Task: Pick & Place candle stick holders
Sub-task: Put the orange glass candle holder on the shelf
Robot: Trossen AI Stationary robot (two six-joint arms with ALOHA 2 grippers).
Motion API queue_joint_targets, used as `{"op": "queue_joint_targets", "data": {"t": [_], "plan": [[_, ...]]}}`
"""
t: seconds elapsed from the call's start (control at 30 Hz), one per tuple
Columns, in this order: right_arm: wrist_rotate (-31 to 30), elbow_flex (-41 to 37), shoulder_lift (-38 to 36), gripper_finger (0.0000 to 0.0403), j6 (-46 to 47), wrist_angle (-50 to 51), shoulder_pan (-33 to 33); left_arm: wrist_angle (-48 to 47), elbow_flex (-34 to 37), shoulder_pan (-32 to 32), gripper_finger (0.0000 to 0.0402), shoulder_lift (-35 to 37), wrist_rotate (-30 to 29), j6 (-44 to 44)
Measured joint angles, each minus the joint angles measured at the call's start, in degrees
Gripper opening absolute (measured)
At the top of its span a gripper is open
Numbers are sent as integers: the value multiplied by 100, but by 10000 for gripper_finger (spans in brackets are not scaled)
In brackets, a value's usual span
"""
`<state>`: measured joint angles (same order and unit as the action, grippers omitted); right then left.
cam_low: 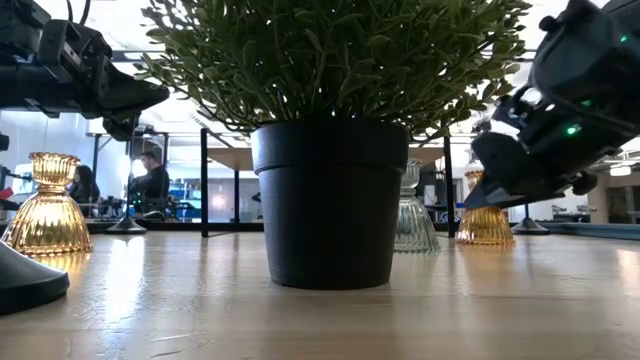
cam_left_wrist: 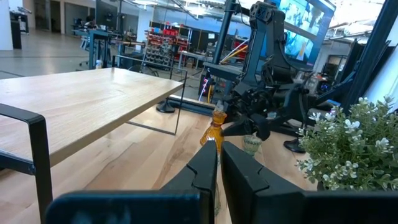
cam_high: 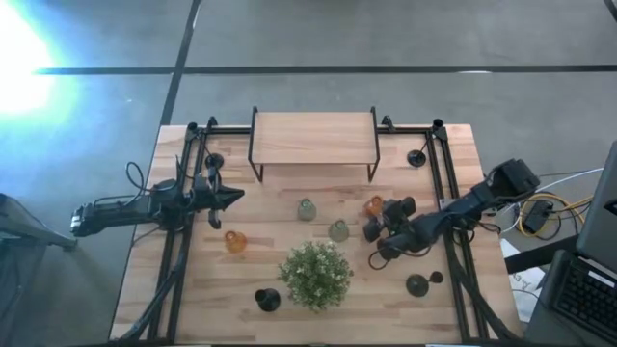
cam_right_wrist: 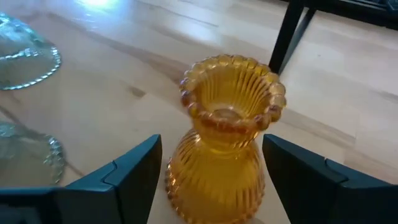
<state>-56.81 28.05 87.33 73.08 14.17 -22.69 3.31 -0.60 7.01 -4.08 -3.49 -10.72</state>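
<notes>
Black candle stick holders stand on their round bases: one far left [cam_high: 214,160], one far right [cam_high: 416,157], one near the front [cam_high: 267,300], whose base also shows in the low view [cam_low: 20,275]. My right gripper [cam_high: 381,220] is open, low over the table. Its fingers stand on either side of an orange glass vase [cam_right_wrist: 224,143] without plainly touching it. My left gripper [cam_high: 231,196] is shut and empty, held above the table's left part; it also shows in the left wrist view [cam_left_wrist: 219,152].
A potted plant [cam_high: 315,275] stands front centre and a wooden shelf on black legs [cam_high: 313,140] stands at the back. A second orange vase [cam_high: 235,241] and grey-green vases [cam_high: 307,209], [cam_high: 338,230], [cam_high: 416,284] stand about the table. Black rails run down both sides.
</notes>
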Motion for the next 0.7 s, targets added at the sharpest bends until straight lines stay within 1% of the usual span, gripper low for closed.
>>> {"op": "queue_joint_targets", "data": {"t": [0.33, 0.7], "plan": [[-1, 0, 290, 247, -2, -384, 179, 2, 0, 2, 25, 0, 0, 2], [-259, 7, 380, 202, -35, -445, 185, 2, 2, 1, 25, 0, 0, 1]]}}
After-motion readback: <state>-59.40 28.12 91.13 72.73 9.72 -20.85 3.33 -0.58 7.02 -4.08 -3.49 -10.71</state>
